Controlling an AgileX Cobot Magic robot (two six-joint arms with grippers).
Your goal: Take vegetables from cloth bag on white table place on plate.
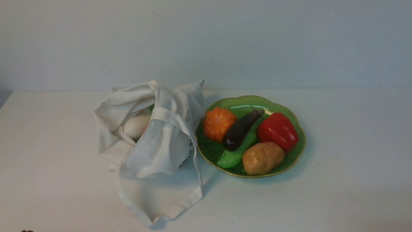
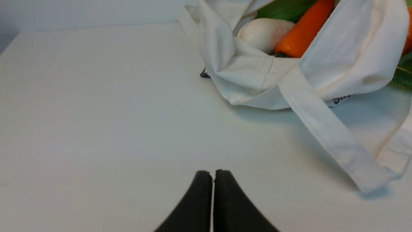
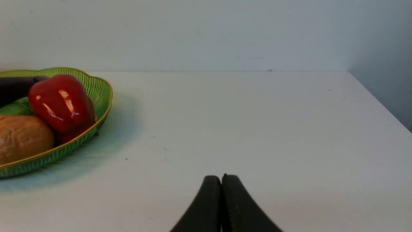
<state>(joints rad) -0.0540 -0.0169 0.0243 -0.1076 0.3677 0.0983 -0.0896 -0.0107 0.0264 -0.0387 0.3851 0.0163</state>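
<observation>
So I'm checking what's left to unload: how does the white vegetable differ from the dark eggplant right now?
The white vegetable lies inside the cloth bag, half hidden by fabric; the eggplant lies in the open on the plate. The white one is pale and plump, the eggplant dark purple-black and slim. The eggplant rests across a green vegetable; in the bag an orange one lies beside the white one. Both are glossy, and neither is gripped.

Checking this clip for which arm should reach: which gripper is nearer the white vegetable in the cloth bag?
Left. The left gripper, shut, faces the cloth bag with the white vegetable in its mouth. The right gripper, shut, sits beyond the plate, bag out of view.
</observation>
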